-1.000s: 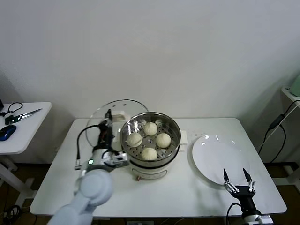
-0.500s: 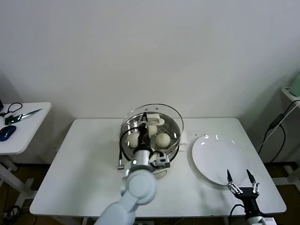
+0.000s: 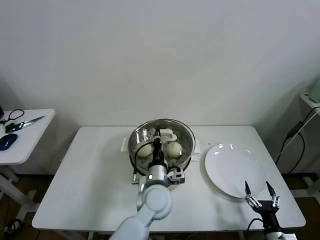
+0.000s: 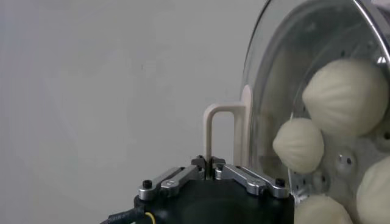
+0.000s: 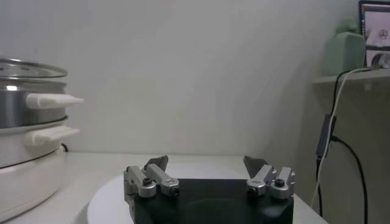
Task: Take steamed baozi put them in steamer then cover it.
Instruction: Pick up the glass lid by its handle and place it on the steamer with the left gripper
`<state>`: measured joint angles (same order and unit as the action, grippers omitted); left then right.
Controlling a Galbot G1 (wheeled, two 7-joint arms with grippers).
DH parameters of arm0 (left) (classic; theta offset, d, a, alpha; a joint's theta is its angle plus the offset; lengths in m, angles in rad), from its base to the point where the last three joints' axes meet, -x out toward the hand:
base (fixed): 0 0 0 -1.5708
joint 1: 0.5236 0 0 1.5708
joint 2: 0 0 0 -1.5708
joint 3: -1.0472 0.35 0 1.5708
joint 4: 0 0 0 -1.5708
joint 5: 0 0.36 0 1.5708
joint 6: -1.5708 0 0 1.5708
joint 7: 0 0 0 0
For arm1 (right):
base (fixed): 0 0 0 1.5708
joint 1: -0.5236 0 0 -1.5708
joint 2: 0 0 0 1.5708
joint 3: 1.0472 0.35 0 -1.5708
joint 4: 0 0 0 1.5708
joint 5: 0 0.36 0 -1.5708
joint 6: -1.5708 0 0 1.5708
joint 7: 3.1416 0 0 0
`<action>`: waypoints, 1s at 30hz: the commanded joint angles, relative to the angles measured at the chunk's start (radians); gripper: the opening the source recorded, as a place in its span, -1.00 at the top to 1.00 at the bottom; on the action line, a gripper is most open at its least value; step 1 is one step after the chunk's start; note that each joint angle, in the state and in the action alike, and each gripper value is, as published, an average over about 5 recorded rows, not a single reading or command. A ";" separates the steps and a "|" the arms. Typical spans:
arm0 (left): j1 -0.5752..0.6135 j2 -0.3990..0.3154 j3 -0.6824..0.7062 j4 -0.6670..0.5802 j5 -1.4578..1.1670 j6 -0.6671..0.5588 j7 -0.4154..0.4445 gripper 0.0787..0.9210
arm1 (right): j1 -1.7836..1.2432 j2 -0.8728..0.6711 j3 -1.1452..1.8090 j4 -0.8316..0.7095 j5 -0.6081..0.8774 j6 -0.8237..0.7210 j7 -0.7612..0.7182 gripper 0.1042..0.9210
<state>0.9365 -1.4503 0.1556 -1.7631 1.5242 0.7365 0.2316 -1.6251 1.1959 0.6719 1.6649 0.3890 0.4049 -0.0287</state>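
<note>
The steamer [image 3: 183, 156] stands mid-table on its white base, also in the right wrist view [image 5: 24, 122]. The glass cover [image 3: 182, 131] lies over the pot. My left gripper [image 3: 158, 136] is shut on its cream-white handle [image 3: 167, 134]; the left wrist view shows the handle [image 4: 219, 131] pinched between the fingers. Two steamed baozi [image 3: 174, 148] show through the glass beside the arm, several in the left wrist view [image 4: 346, 96]. My right gripper [image 3: 260, 192] is open and empty at the table's front right, over the plate's near edge.
A flat white plate [image 3: 232, 169] lies right of the steamer. A side table [image 3: 20, 145] at far left holds scissors [image 3: 25, 121] and a mouse. A cable [image 3: 295, 132] hangs at the right by a shelf.
My left arm carried the cover from left of the pot rightward and set it down over the steamer. My right gripper moved a little to the right.
</note>
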 commanded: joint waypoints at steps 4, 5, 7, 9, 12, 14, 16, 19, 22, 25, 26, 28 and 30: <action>-0.004 0.014 -0.004 0.043 -0.010 0.005 -0.024 0.86 | -0.009 0.001 0.007 0.002 0.007 0.015 0.000 -0.76; -0.005 0.015 -0.005 0.045 -0.011 0.004 -0.027 0.86 | -0.010 0.002 0.009 0.002 0.007 0.016 0.000 -0.76; -0.005 0.017 -0.007 0.048 -0.012 0.002 -0.031 0.86 | -0.011 0.003 0.011 0.003 0.007 0.018 0.001 -0.76; -0.003 0.018 -0.007 0.048 -0.012 0.001 -0.032 0.86 | -0.012 0.005 0.013 0.004 0.007 0.019 0.001 -0.76; -0.001 0.016 -0.008 0.051 -0.013 -0.002 -0.039 0.86 | -0.011 0.008 0.015 0.005 0.006 0.020 0.001 -0.76; 0.000 0.014 -0.009 0.053 -0.019 -0.003 -0.047 0.86 | -0.011 0.010 0.015 0.006 0.004 0.022 0.000 -0.76; -0.001 0.013 -0.011 0.057 -0.025 -0.004 -0.056 0.86 | -0.011 0.012 0.015 0.008 0.003 0.023 -0.002 -0.76; -0.001 0.009 -0.015 0.067 -0.030 -0.007 -0.071 0.86 | -0.012 0.013 0.013 0.012 0.001 0.022 -0.007 -0.76; 0.003 0.010 -0.020 0.067 -0.034 -0.011 -0.075 0.83 | -0.013 0.013 0.011 0.016 -0.003 0.019 -0.010 -0.76; 0.009 0.020 -0.020 0.051 -0.042 -0.014 -0.056 0.70 | -0.013 0.012 0.009 0.018 -0.011 0.015 -0.012 -0.76; 0.011 0.026 -0.020 0.043 -0.047 -0.015 -0.047 0.64 | -0.013 0.011 0.009 0.018 -0.014 0.012 -0.013 -0.76; 0.012 0.040 -0.015 0.019 -0.066 -0.012 -0.030 0.50 | -0.013 0.010 0.006 0.018 -0.019 0.009 -0.015 -0.76; 0.012 0.056 -0.008 -0.016 -0.089 -0.007 -0.011 0.37 | -0.012 0.010 0.004 0.017 -0.024 0.004 -0.014 -0.76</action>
<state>0.9435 -1.4042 0.1527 -1.7582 1.4507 0.7367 0.2064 -1.6377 1.2059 0.6792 1.6827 0.3762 0.4164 -0.0396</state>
